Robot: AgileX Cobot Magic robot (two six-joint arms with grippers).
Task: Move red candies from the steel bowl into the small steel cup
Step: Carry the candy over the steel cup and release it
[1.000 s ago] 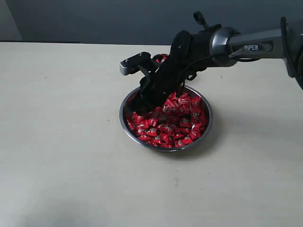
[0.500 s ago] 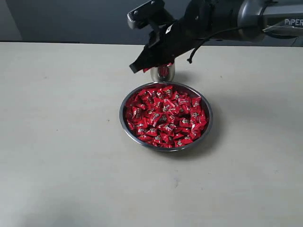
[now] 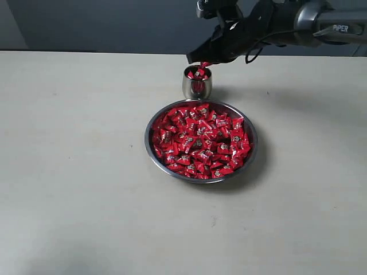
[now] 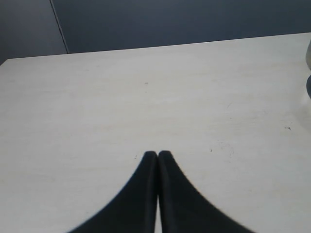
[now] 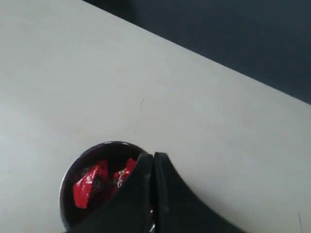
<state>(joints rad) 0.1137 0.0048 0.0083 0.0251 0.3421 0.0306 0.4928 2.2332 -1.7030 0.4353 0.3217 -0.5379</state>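
The steel bowl (image 3: 152,150) sits mid-table, heaped with red candies (image 3: 200,140). Just behind it stands the small steel cup (image 3: 196,86), and a few red candies (image 5: 87,187) lie inside it. My right gripper (image 3: 202,61) hovers right over the cup's mouth. Its jaws are shut, and a red candy (image 3: 205,65) hangs at their tip. In the right wrist view the shut fingertips (image 5: 153,155) cover part of the cup's rim (image 5: 104,144). My left gripper (image 4: 157,153) is shut with nothing in it, above bare table. It does not show in the exterior view.
The pale table (image 3: 69,172) stretches wide around the bowl, and its far edge meets a dark wall. The right arm (image 3: 321,23) reaches in from the upper right. Something dark and pale (image 4: 308,73) just shows at the edge of the left wrist view.
The right gripper rose out of the bowl, swung back and to the right, and now hangs over the cup. The left gripper has not moved and is still shut.
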